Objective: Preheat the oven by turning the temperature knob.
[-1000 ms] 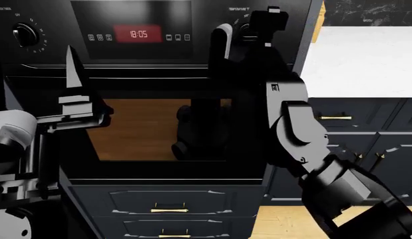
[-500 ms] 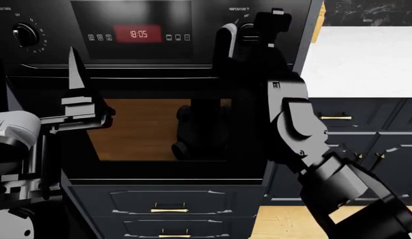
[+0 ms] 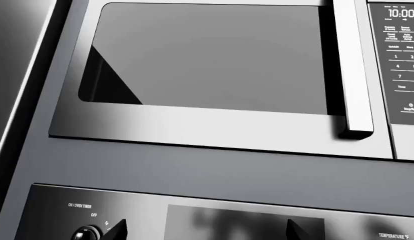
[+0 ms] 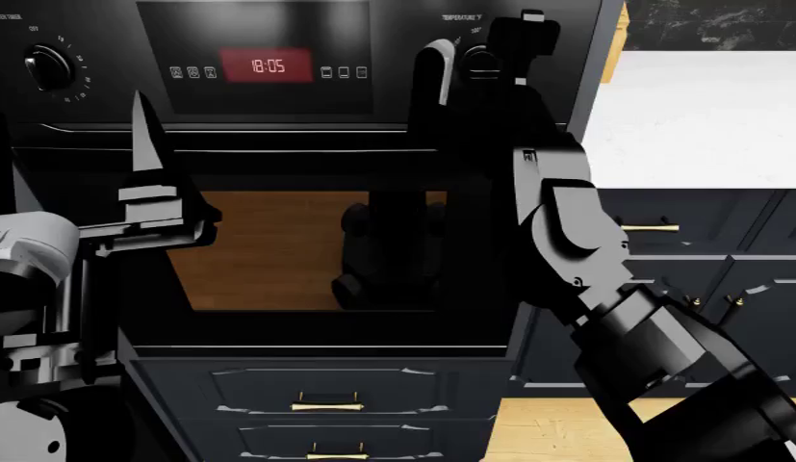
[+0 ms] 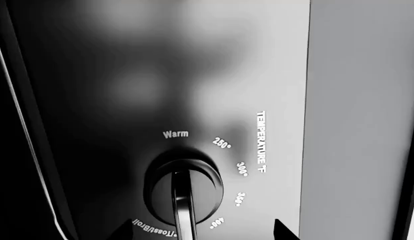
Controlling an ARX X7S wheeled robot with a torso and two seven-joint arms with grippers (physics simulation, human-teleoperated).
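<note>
Our right tool, jaws spread, brackets the temperature knob dead ahead, its ridge running toward 6 o'clock; the left tool hangs well apart, spread.

You have one oven, two knobs, one microwave, and two claws.

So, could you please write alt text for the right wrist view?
Round black temperature knob on the glossy black oven panel, ringed by white markings Warm, 250, 300, 350 and 400. Two dark tips of the right pincer flank it, apparently apart.
</note>
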